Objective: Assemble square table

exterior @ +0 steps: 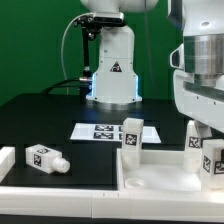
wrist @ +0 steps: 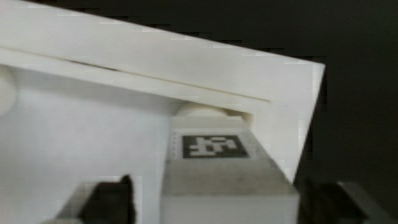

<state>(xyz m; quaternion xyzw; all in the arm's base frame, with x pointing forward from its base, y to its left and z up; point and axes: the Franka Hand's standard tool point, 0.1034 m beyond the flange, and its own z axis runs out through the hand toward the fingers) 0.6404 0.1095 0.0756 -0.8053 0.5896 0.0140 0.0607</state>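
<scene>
The gripper (wrist: pixel 222 205) straddles a leg (wrist: pixel 217 150) standing upright at a corner of the top (wrist: pixel 143 70), jaws open and clear of it, so fitting this leg seems in hand and next calls for a re-grip to twist or a straight lift away, minding the 2nd leg (exterior: pixel 132 135) upright at the top's far rim, while a 3rd leg (exterior: pixel 42 157) lies well apart, near the marker board (exterior: pixel 100 131)

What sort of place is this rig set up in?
Probably a robotics lab bench: a black table with a fixed arm base, the marker board, and a tagged white leg lying near a tray-like top.
</scene>
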